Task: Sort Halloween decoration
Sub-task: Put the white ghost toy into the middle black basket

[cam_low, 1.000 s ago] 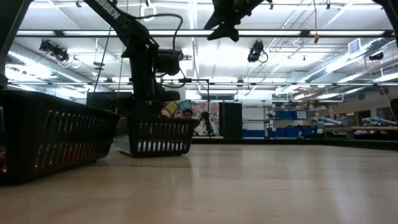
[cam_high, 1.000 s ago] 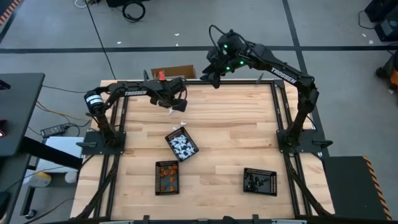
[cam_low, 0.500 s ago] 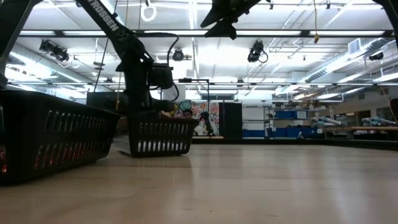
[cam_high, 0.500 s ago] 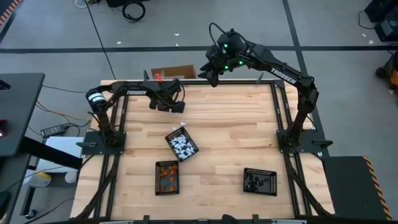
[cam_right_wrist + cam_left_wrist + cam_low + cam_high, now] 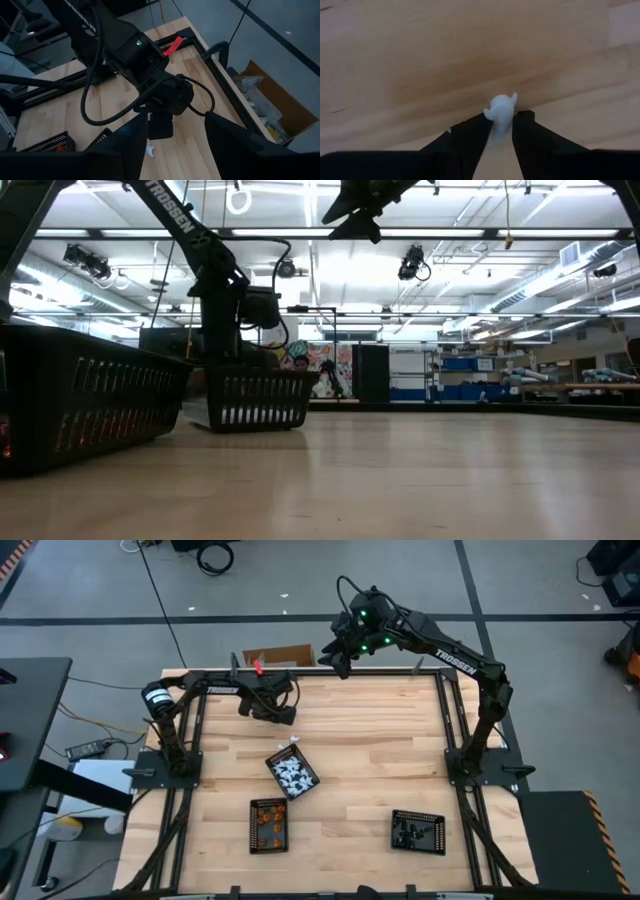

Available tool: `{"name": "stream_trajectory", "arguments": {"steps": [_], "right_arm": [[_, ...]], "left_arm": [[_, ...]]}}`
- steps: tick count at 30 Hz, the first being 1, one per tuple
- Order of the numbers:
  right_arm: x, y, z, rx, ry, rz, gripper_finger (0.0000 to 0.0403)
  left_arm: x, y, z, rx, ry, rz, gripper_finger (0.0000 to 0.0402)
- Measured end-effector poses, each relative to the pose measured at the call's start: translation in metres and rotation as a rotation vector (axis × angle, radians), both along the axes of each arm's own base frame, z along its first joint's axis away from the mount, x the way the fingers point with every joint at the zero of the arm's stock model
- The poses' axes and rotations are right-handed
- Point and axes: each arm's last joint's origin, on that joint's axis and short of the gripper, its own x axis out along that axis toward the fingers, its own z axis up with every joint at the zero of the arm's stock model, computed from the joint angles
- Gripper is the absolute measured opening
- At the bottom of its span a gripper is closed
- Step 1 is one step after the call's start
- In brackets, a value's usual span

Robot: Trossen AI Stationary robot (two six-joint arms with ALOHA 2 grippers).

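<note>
Ghost piece point(image 5: 501, 111) between left gripper point(image 5: 500, 131) fingers

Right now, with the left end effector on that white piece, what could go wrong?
1. The white ghost piece sits only between the tips of the left end effector, most of it sticking out past them; it could slip or pop out on lifting.
2. The tray of white pieces is small and set at an angle, so a release slightly off could land on the table.

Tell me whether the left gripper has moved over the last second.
Yes. The left gripper has moved down toward the table and now sits around a white ghost piece.
</note>
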Motion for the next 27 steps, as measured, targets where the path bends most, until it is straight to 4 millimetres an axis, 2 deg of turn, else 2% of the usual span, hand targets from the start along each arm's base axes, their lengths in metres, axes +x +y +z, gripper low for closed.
{"name": "stream_trajectory", "arguments": {"steps": [17,22,27], "right_arm": [[0.0,0.0,0.0,0.007,-0.002,-0.005,0.0203],[0.0,0.0,0.0,0.009,-0.002,-0.006,0.0203],[-0.001,0.0,-0.001,0.016,0.01,-0.006,0.0203]], "left_arm": [[-0.001,-0.001,0.001,0.009,0.013,-0.083,0.0005],[-0.005,-0.003,0.012,0.022,-0.003,-0.125,0.0001],[-0.016,-0.015,0.038,-0.035,-0.047,-0.227,0.0]]}}
